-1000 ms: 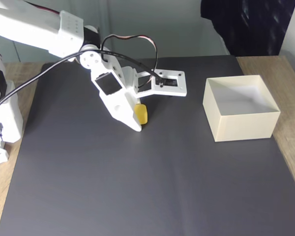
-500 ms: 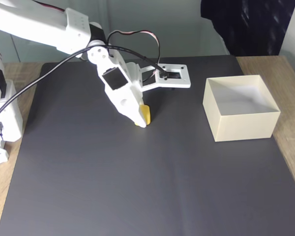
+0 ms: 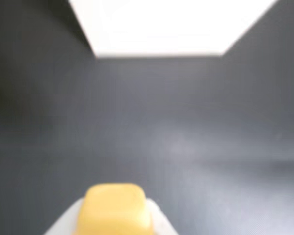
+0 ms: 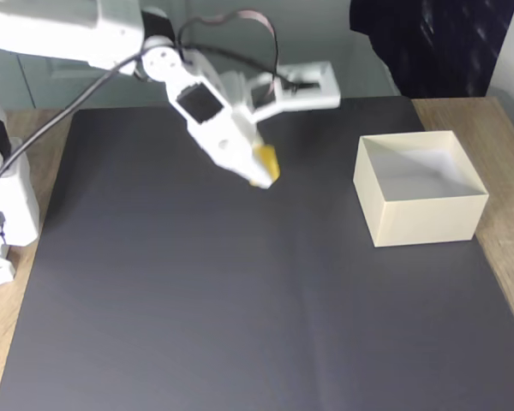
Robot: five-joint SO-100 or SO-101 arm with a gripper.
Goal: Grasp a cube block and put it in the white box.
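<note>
While the white plastic robot arm [image 4: 77, 34] reaches in from the upper left of the fixed view, its white two-finger gripper [image 4: 261, 171] is closed around the small bright yellow cube block [image 4: 267, 163] with rounded edges. The cube sits at the tip of the gripper and looks to be up off the dark grey mat [image 4: 197, 300], not touching it. The picture is a bit blurry there. A black cable [image 4: 227, 21] loops over the top of the arm. To the right in the fixed view, well apart from the cube, stands the square cream-white open box [image 4: 420, 214] with thin walls. It rests near the right edge of the mat, and its pale inside has nothing in it. The mat lies on a light wooden table [image 4: 505, 214]. In the wrist view, the yellow cube [image 3: 115, 208] shows at the bottom, held against a white finger [image 3: 159, 223]. The grey mat [image 3: 186, 122] spreads out past it, and the white box [image 3: 166, 24] is a bright blurry shape at the top.
</note>
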